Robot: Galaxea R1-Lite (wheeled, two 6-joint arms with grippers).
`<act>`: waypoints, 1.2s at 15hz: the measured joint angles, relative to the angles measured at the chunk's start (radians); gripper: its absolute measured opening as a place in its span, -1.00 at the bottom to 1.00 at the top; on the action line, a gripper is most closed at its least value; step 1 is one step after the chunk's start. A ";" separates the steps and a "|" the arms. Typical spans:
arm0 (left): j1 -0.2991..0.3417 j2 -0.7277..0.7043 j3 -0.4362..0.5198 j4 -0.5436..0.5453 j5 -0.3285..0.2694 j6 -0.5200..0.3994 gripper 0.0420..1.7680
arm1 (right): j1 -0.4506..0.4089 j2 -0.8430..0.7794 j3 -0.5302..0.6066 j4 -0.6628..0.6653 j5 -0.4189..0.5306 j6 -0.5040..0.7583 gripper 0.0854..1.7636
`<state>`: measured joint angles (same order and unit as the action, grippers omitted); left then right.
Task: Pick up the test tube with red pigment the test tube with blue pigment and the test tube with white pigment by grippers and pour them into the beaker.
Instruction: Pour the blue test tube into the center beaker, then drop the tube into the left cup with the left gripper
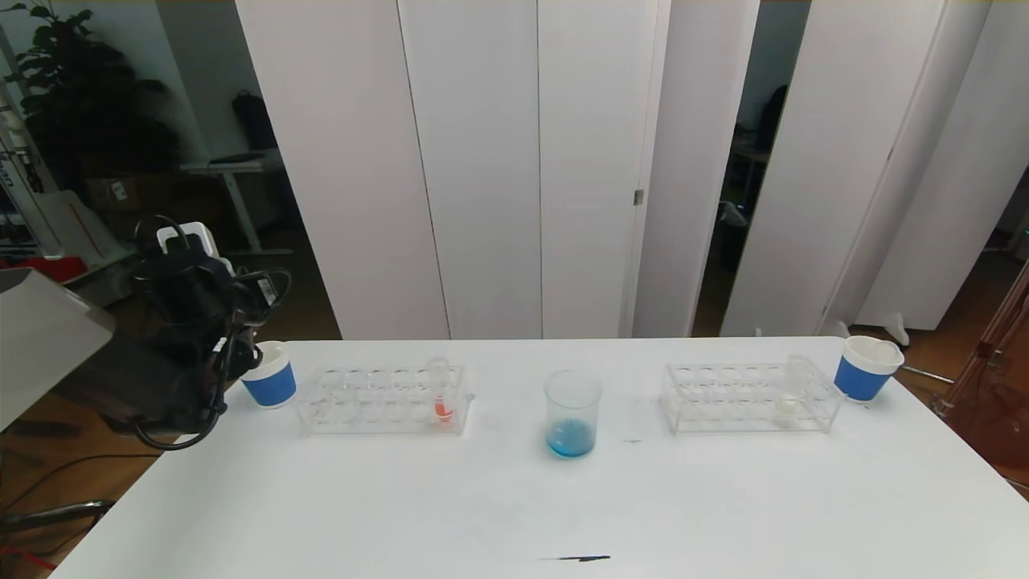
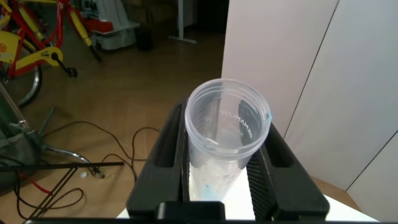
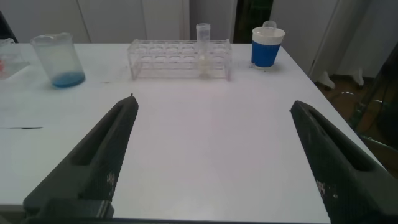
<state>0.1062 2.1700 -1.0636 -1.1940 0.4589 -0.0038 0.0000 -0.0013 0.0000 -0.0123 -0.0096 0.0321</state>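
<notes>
White table [image 1: 482, 498]: left hand [image 2: 219, 177] clamps tube [image 2: 227, 134], lettering unreadable.

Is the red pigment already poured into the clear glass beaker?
No, the clear glass beaker holds only blue liquid; the red-pigment test tube stands in its rack.

1. The left hand [image 2: 225, 177] grips a clear test tube [image 2: 227, 134] between its two black fingers [image 2: 166, 146], one on each side of the tube.
2. The tube's open mouth faces the camera; faint bluish traces cling to its inner wall low down near the palm.
3. Beyond the hand lie a wooden floor [image 2: 118, 93] with loose cables [image 2: 74, 155], a red bicycle [image 2: 43, 37] and white panels [image 2: 311, 81].
</notes>
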 joint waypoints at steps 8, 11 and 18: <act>0.049 0.133 -0.013 -0.032 -0.064 -0.007 -0.36 | 0.000 0.000 0.000 0.000 0.000 0.000 0.99; 0.056 0.177 -0.039 -0.030 -0.097 -0.007 -0.36 | 0.000 0.000 0.000 0.000 0.000 0.000 0.99; 0.071 0.246 -0.085 0.002 -0.124 -0.007 -0.36 | 0.000 0.000 0.000 0.000 0.000 0.000 0.99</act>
<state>0.1774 2.4164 -1.1483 -1.1921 0.3353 -0.0111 0.0000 -0.0013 0.0000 -0.0128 -0.0096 0.0321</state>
